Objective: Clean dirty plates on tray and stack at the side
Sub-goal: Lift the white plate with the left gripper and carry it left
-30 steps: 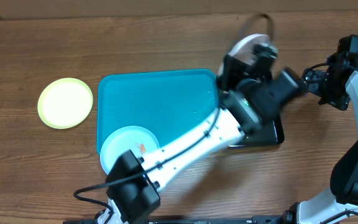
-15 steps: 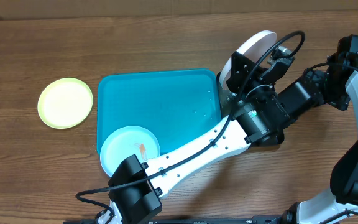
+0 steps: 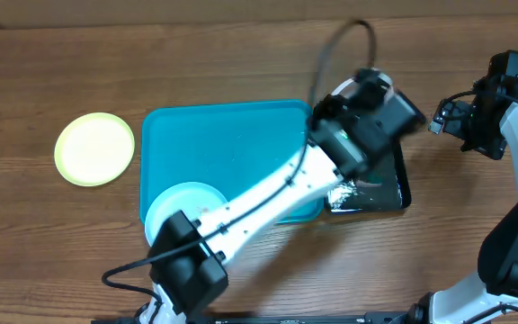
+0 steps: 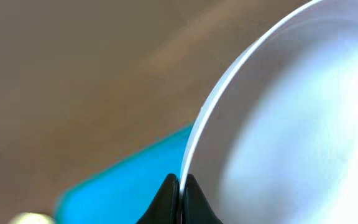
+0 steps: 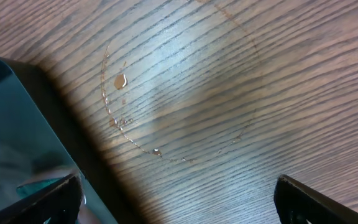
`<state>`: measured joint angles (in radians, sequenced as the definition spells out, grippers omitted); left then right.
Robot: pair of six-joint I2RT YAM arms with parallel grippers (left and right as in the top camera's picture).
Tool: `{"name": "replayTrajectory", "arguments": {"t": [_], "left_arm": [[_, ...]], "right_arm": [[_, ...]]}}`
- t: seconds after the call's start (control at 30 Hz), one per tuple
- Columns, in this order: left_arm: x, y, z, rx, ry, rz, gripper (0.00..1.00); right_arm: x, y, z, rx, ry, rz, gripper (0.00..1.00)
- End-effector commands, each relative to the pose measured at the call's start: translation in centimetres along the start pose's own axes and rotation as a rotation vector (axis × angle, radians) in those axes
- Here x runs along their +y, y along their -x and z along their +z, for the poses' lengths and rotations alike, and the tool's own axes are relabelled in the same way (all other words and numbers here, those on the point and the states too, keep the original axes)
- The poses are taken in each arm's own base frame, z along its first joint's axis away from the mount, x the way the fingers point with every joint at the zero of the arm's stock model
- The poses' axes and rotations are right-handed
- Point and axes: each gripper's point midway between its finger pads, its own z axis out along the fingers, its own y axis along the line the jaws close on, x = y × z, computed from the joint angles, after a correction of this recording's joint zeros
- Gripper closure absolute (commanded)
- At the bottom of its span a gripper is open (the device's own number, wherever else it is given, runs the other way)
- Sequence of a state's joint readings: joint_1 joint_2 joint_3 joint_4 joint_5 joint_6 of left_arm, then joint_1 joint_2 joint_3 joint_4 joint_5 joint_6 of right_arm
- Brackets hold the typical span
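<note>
White plate point(image 4: 291, 124), clamped by its rim in the left pincer point(image 4: 180, 186), whose jaws were closed tight on it. It was raised near the black tray point(image 3: 380, 193), which lay just right of the turquoise tray point(image 3: 232, 135). Light blue plate point(image 3: 176, 209) lay in the turquoise tray's near-left corner, partly hidden by the left arm. Pale yellow-green plate point(image 3: 94, 148) lay on the worktop point(image 3: 241, 54), left of the turquoise tray and apart from it. Right pincer point(image 5: 178, 186) stood wide open and empty above a wet ring point(image 5: 179, 93) on the worktop.
</note>
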<state>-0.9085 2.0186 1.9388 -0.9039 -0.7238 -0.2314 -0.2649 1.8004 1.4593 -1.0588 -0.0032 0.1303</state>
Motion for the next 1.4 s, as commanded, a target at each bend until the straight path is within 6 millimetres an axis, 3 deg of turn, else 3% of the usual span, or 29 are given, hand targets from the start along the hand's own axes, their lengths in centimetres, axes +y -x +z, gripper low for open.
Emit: {"name": "replayTrajectory", "arguments": {"t": [0.0,0.1,0.17,0.33,0.57,0.83,0.9,1.17,1.37], "left_arm": [[-2.5,-1.6,2.4,0.18,-0.34,-0.248,0.96],[-1.3,-2.5,3.7,0.293,-0.507,-0.347,0.96],[0.5,-3.2,4.6,0.37,-0.588,-0.439,0.96],[7.6,-6.4,6.5,0.548,-0.678,-0.66,0.96],[20.0,-13.7,8.8,0.699,-0.518,-0.874,0.96],[32.2,-23.5,8.2,0.831,-0.214,-1.097,0.96],[34.5,-25.7,7.7,0.856,-0.14,-1.152,0.96],[40.5,-32.5,4.9,0.944,0.096,-1.3,0.96],[42.9,-35.7,3.4,0.992,0.263,-1.315,0.96]], "right_arm": [[0.3,0.6,-0.6,-0.024,0.011,-0.001,0.0],[0.3,0.6,-0.6,-0.024,0.01,-0.001,0.0],[0.3,0.6,-0.6,-0.024,0.011,-0.001,0.0],[0.3,0.6,-0.6,-0.024,0.011,-0.001,0.0],[0.3,0.6,-0.6,-0.024,0.011,-0.001,0.0],[0.3,0.6,-0.6,-0.024,0.011,-0.001,0.0],[0.3,0.6,-0.6,-0.024,0.011,-0.001,0.0],[0.3,0.6,-0.6,-0.024,0.01,-0.001,0.0],[0.3,0.6,-0.6,-0.024,0.011,-0.001,0.0]]}}
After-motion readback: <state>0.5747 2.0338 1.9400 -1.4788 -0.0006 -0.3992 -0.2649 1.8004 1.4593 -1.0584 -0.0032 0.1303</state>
